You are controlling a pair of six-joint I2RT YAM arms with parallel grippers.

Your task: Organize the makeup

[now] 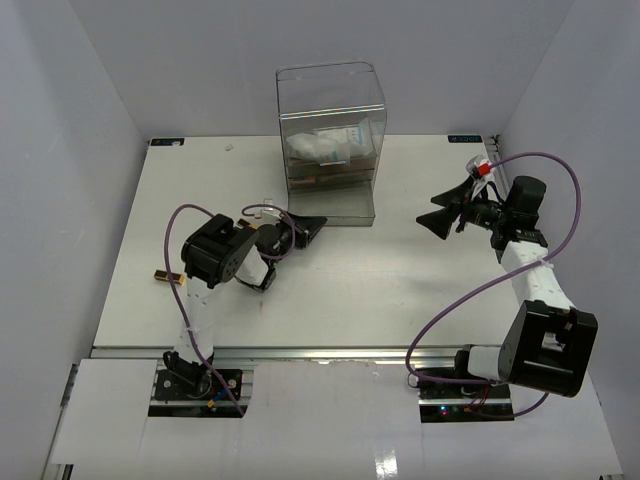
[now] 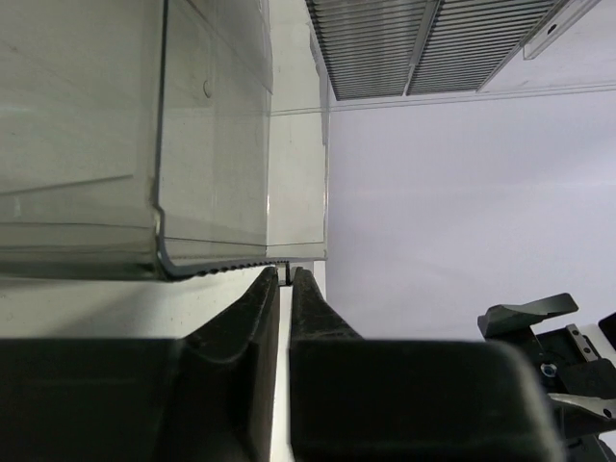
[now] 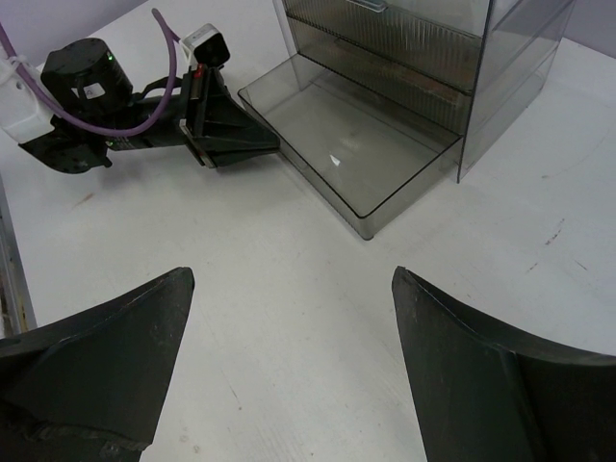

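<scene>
The makeup shows as a white-blue packet [image 1: 345, 138] and other white items lying in the upper part of the clear drawer box [image 1: 330, 90]. A small brown item [image 1: 165, 277] lies on the table at the left. The box's bottom drawer [image 3: 298, 164] is pulled out and has nothing in it. My left gripper [image 3: 271, 144] sits at that drawer's near-left rim. In the left wrist view its fingertips [image 2: 286, 273] are almost together, pinching the drawer's thin ridged lip [image 2: 221, 268]. My right gripper [image 3: 294, 274] hovers wide open over bare table with nothing between its fingers.
The drawer box stands at the back centre of the white table [image 1: 400, 290]. White walls close the table in on the left, back and right. My right arm [image 1: 530, 270] reaches up the right side, and purple cables loop over both arms.
</scene>
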